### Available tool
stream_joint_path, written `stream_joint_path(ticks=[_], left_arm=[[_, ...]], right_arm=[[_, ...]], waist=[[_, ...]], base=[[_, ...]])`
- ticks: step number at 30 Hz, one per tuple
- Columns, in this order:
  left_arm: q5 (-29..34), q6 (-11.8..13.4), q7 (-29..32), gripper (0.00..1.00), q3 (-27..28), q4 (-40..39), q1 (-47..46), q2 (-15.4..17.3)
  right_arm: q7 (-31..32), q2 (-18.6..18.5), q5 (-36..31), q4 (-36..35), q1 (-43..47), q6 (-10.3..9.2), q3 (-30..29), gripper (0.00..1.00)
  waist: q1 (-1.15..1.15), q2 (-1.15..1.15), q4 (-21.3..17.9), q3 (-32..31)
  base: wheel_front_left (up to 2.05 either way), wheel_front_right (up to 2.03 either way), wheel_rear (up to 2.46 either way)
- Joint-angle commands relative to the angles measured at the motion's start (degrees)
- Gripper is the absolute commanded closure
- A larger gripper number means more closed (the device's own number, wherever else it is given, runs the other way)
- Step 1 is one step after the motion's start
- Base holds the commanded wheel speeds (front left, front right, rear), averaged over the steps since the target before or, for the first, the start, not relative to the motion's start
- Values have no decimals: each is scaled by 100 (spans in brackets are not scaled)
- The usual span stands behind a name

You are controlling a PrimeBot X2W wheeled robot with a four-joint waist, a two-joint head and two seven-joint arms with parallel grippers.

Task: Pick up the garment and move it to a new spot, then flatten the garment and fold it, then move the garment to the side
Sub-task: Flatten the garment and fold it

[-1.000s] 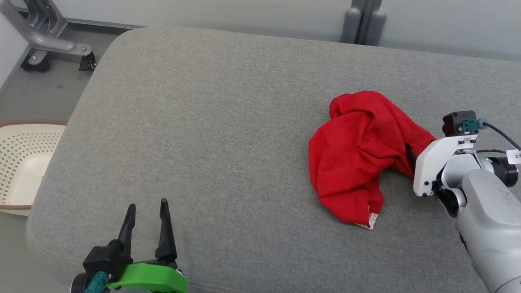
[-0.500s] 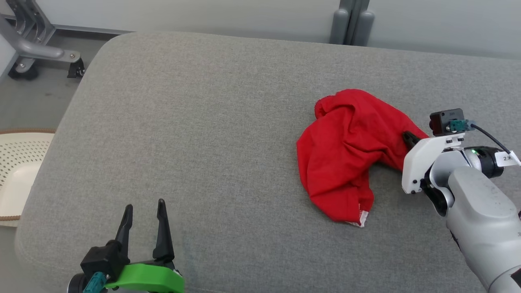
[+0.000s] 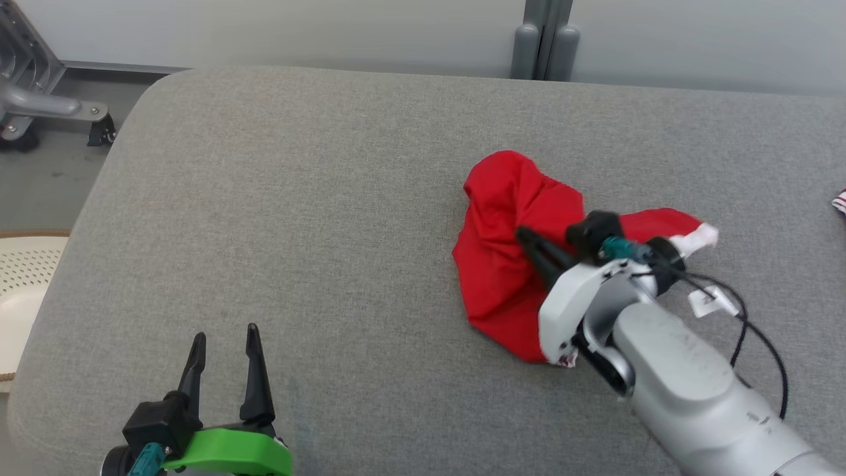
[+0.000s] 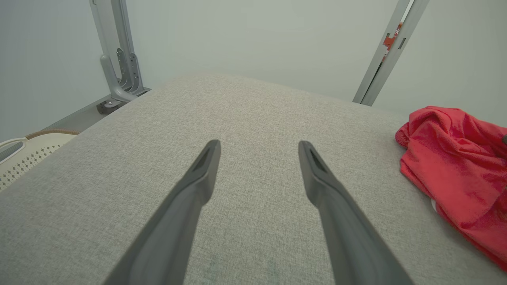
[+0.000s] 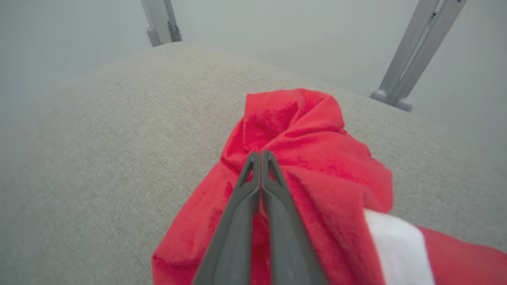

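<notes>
The red garment (image 3: 502, 264) lies crumpled on the right half of the grey cushion (image 3: 297, 198), a white-edged end (image 3: 702, 237) trailing to its right. My right gripper (image 3: 522, 233) reaches over it from the right, shut, with red fabric bunched up at its fingertips. In the right wrist view the two fingers meet at the gripper's tip (image 5: 260, 153) against a gathered fold of the garment (image 5: 309, 130). My left gripper (image 3: 225, 334) stands open at the lower left, nothing between its fingers (image 4: 198, 178), the garment (image 4: 455, 158) far to its right.
A cream perforated basket (image 3: 20, 277) sits on the floor left of the cushion. A metal frame on casters (image 3: 39, 106) stands at the back left, a grey post (image 3: 542, 39) behind the cushion. A red-and-white scrap (image 3: 841, 198) shows at the right edge.
My right gripper has shut on the garment and swung left over it; the cloth is bunched and its white-edged end now shows. The camera has turned right. The left gripper is unchanged.
</notes>
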Motion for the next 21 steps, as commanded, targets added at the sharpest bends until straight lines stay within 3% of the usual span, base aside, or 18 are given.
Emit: stream_joint_path(ticks=[1, 8, 9, 10, 11, 16, 21], left_arm=[[28, -24, -1, 0, 15, -13, 48, 7], [40, -39, -1, 0, 71, -23, -5, 7], [41, -39, -1, 0, 81, -25, -16, 7], [43, -38, -1, 0, 91, -30, -22, 7], [44, -34, -1, 0, 105, -35, -21, 7], [30, -20, 0, 0, 139, -39, 17, 7], [7, 6, 0, 0, 108, -53, 71, 7]], right_arm=[[57, 75, 54, -123, 190, -7, 202, 100], [185, 287, 386, -341, 821, -7, 1036, 100], [137, 320, 436, -314, 875, -7, 1052, 81], [99, 343, 473, -296, 907, -7, 1069, 51], [32, 360, 517, -295, 926, -7, 1064, 0], [-220, 293, 611, -445, 900, -7, 1000, 0], [-498, 194, 592, -842, 941, -7, 543, 0]], waist=[[0, 0, -12, -11], [0, 0, -35, 7], [0, 0, -40, 12], [0, 0, -46, 13], [0, 0, -58, 11], [0, 0, -136, -25], [0, 0, -162, -77]], base=[[0, 0, 0], [0, 0, 0], [0, 0, 0], [0, 0, 0], [0, 0, 0], [0, 0, 0], [0, 0, 0]])
